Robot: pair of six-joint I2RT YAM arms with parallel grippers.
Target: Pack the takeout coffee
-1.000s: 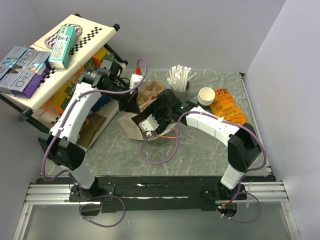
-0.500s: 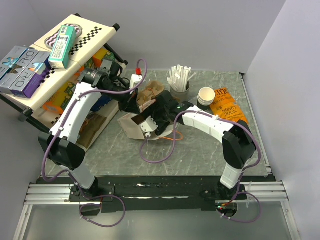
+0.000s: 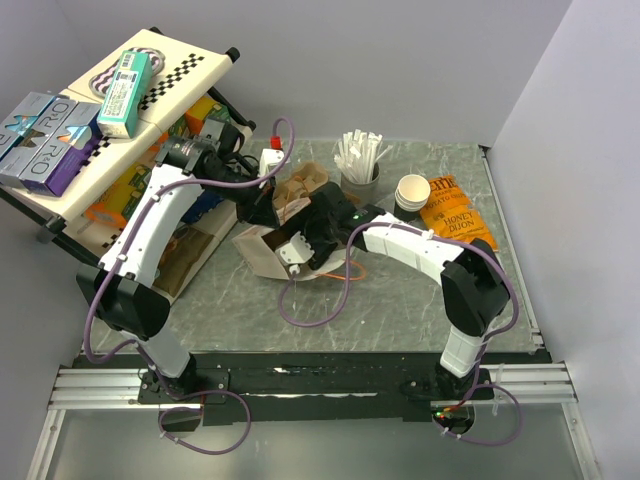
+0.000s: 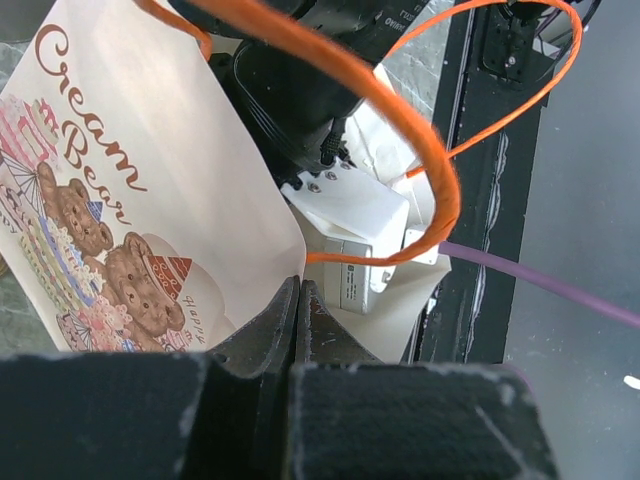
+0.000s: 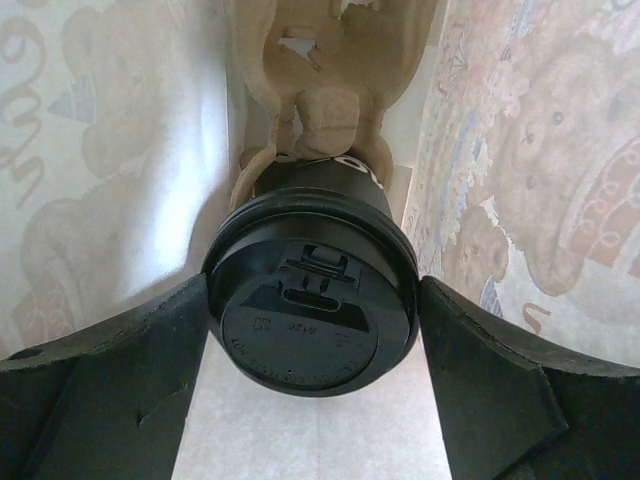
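I am gripping the takeout coffee in my right claw, which is pressing on both sides of the cup's black lid. The cup is sitting inside the printed paper bag, just in front of a pulp cup carrier. My left claw is pinching the bag's rim, jaws closed on the paper. The bag is resting on the worktop.

From my R wrist cam the takeout coffee lid reads plain black; pulp tray behind is tan. Bag is cream w/ brown teddy-bear print (some pink bits), orange handles. Table: grey marbled.
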